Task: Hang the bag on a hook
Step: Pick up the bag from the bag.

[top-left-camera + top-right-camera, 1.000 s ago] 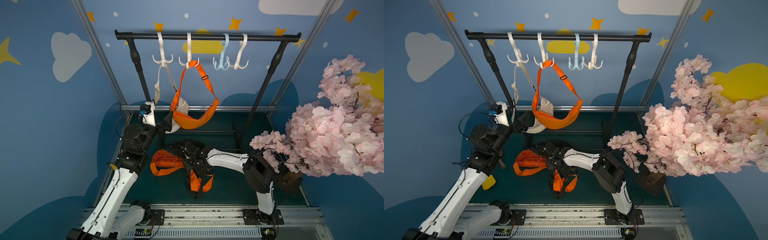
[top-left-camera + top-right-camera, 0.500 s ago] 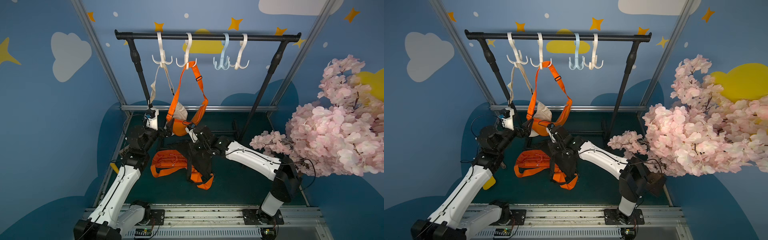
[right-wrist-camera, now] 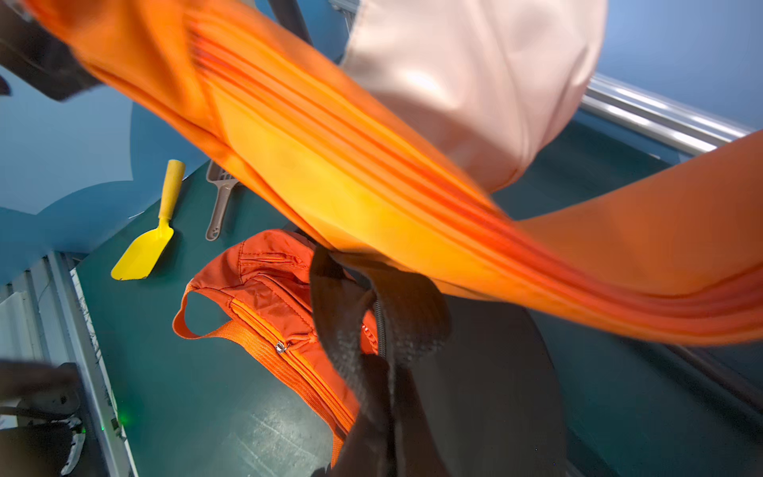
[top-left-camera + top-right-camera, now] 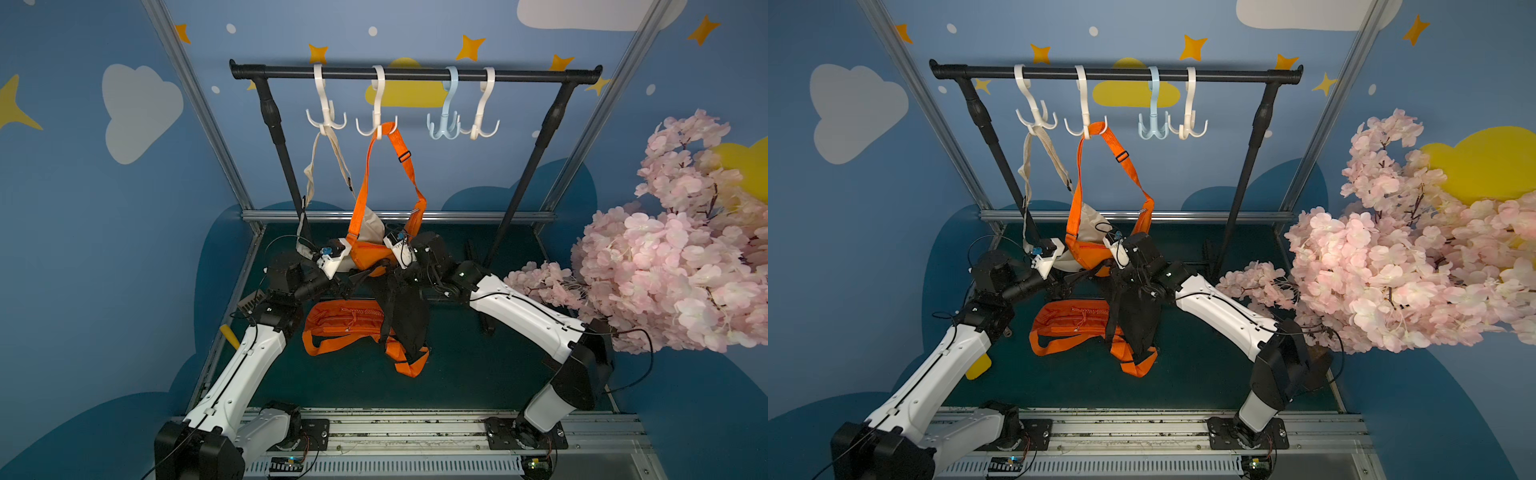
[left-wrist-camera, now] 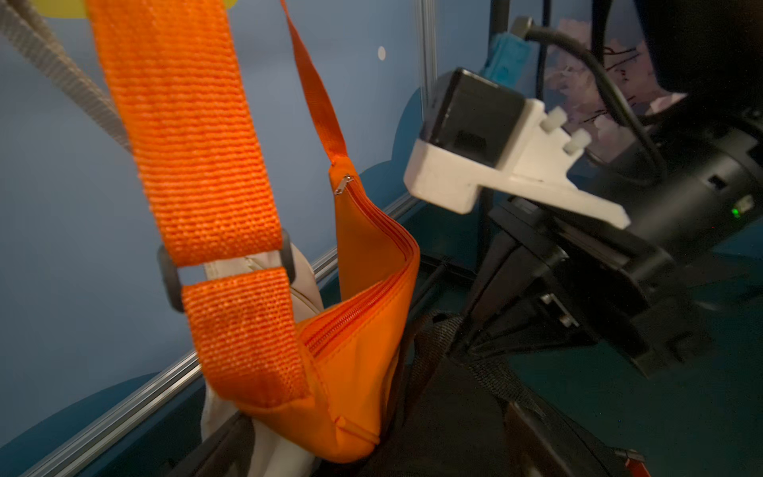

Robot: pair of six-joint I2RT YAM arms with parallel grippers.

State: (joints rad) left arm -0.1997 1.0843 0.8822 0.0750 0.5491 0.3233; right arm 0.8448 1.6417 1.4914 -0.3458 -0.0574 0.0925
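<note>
The black bag (image 4: 405, 316) (image 4: 1138, 320) hangs by its strap from my right gripper (image 4: 395, 272) (image 4: 1116, 276), which is shut on it, its lower end near the floor. My left gripper (image 4: 353, 282) (image 5: 377, 446) stands open just left of it, its fingers (image 5: 532, 429) wide apart, facing the black strap (image 5: 433, 342). Above, a black rail carries several hooks. The blue hook (image 4: 444, 124) and the right white hook (image 4: 484, 124) are bare. A beige bag (image 4: 370, 226) and an orange sling bag (image 4: 370, 255) hang from the two left hooks, the orange one against my right gripper.
Another orange bag (image 4: 345, 322) (image 3: 264, 297) lies on the green floor under the black one. A yellow scoop (image 3: 144, 252) and a grey scoop (image 3: 221, 202) lie at the left edge. Pink blossom branches (image 4: 665, 257) crowd the right side, by the rack's right leg (image 4: 515, 199).
My right gripper has lifted the black bag off the floor, up under the hanging orange bag. The left gripper has moved right toward the black strap, and the orange sling bag is bunched.
</note>
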